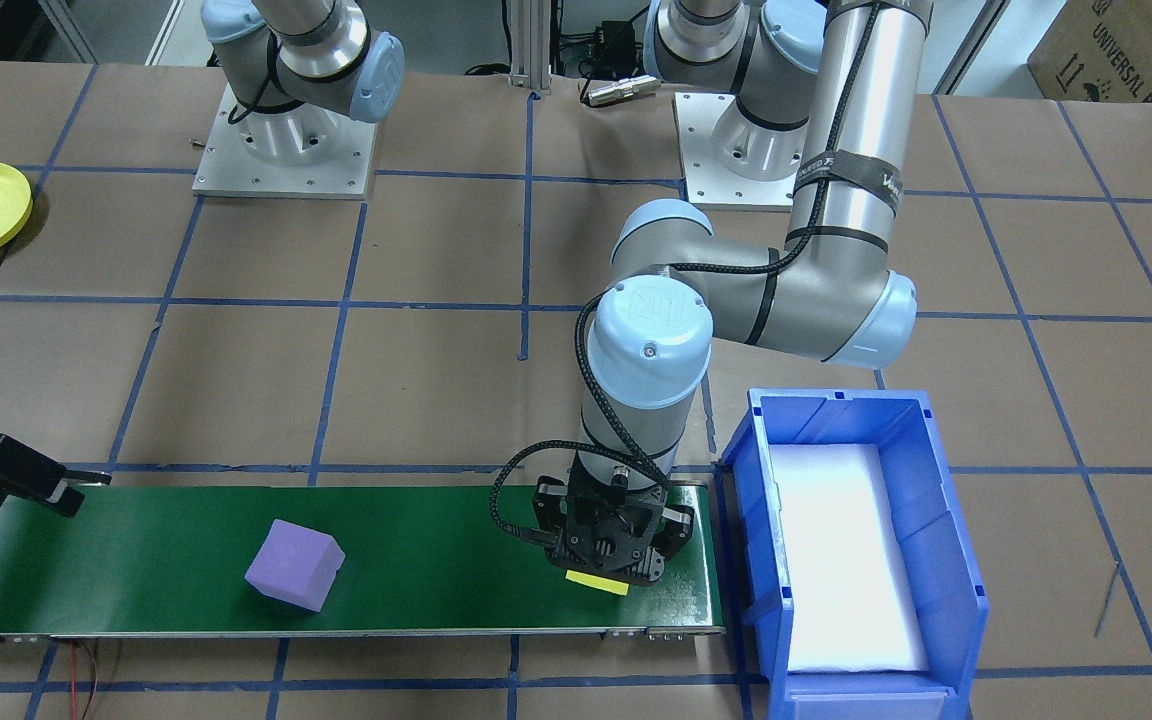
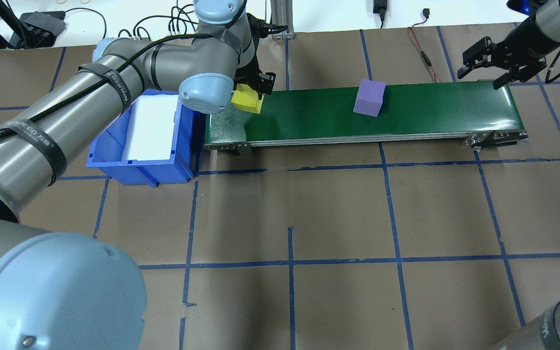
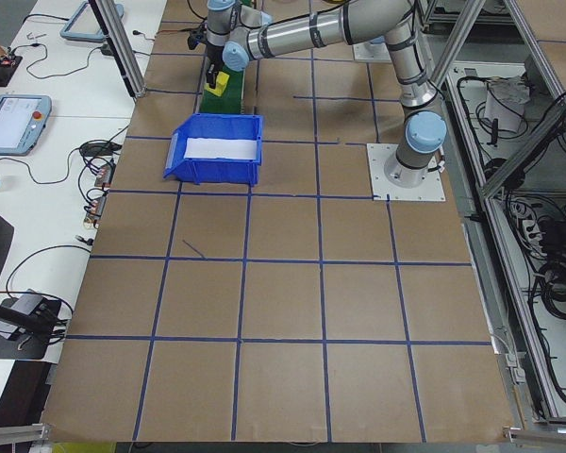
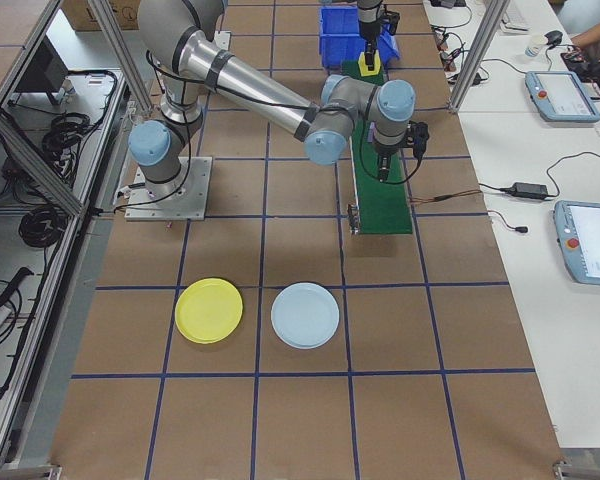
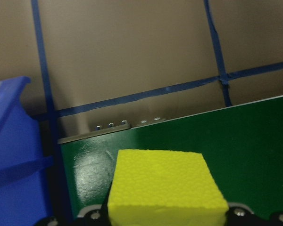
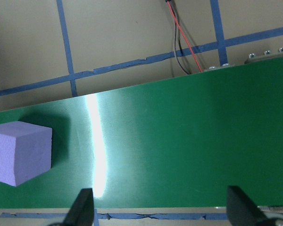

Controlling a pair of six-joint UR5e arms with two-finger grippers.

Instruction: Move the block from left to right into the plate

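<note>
Overhead exterior view: the long green conveyor belt (image 2: 406, 114) serves as the landmark, lying across the far part of the brown paper-covered surface (image 2: 309, 218) gridded with blue tape. At the belt's end nearest the blue plastic bin (image 2: 114, 160), the left tool (image 2: 253, 95) has its two fingers opening around a yellow foam block (image 2: 247, 99), the block sitting between them low over the belt; the left wrist view shows the same yellow block (image 5: 167, 186) filling the space between the fingers, with the green belt beneath it. Near the middle of the belt rests a purple foam cube (image 2: 370, 97), well apart from both tools. Over the belt's opposite end hangs the right tool (image 2: 501, 73), its fingers spread wide and holding nothing; the right wrist view shows both fingertips (image 6: 82, 207) apart above bare green belt, the purple cube at the frame's left edge.

From the exterior right view, the round bright-yellow plate (image 4: 208, 310) lies on the surface well beyond the belt's right-tool end, off toward the robot's side, just beside a pale blue round plate (image 4: 305, 316). Neither plate holds a block.
</note>
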